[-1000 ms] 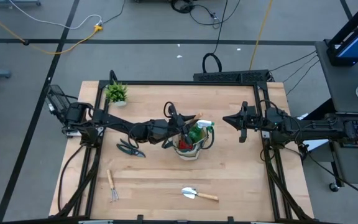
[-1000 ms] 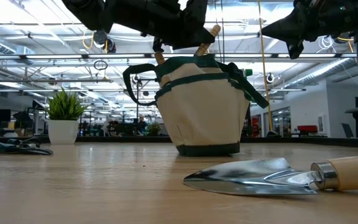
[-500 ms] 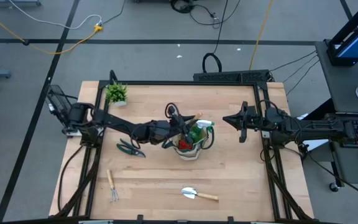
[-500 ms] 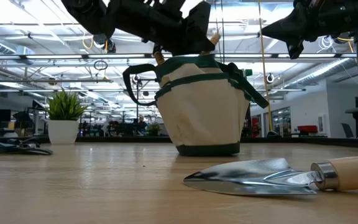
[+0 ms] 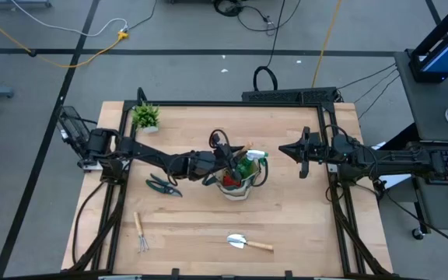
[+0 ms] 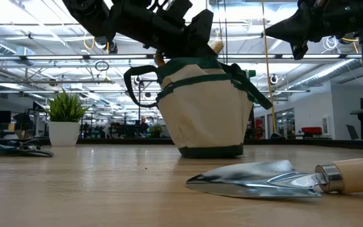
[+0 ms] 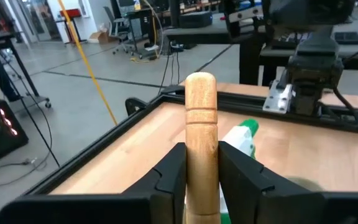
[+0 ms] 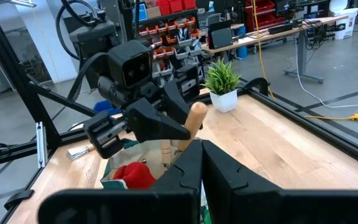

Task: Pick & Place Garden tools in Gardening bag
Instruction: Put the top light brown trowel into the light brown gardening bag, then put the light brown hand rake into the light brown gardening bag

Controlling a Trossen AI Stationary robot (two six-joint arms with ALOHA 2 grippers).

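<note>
The beige gardening bag (image 5: 236, 185) with dark trim stands upright mid-table; it also shows in the low view (image 6: 203, 110). A green spray bottle (image 5: 250, 162) and a red glove (image 8: 132, 174) stick out of its top. My left gripper (image 5: 227, 160) hovers over the bag's mouth, shut on a wooden-handled tool (image 7: 201, 106). My right gripper (image 5: 296, 152) is shut and empty, raised to the bag's right. Pruning shears (image 5: 162, 185), a fork (image 5: 140, 232) and a trowel (image 5: 249, 243) lie flat on the table. My left gripper pinches the tool's wooden handle (image 7: 201, 127) between its two fingers (image 7: 171, 167), a little below the handle's rounded free end. The fingers come from the table's left, slanting down, and lie across the handle. The handle stands tilted, free end up (image 8: 196, 113); its lower part is hidden in the bag.
A small potted green plant (image 5: 145, 117) stands at the far left corner. A dark frame (image 5: 224, 103) runs round the table's edges. Bare wood lies between the bag and the near edge, apart from the trowel (image 6: 276, 180) and fork.
My left gripper has gone a little down and toward the table's right, over the bag's mouth, still shut on the wooden handle. The handle's free end now stands lower above the bag's rim than before.
</note>
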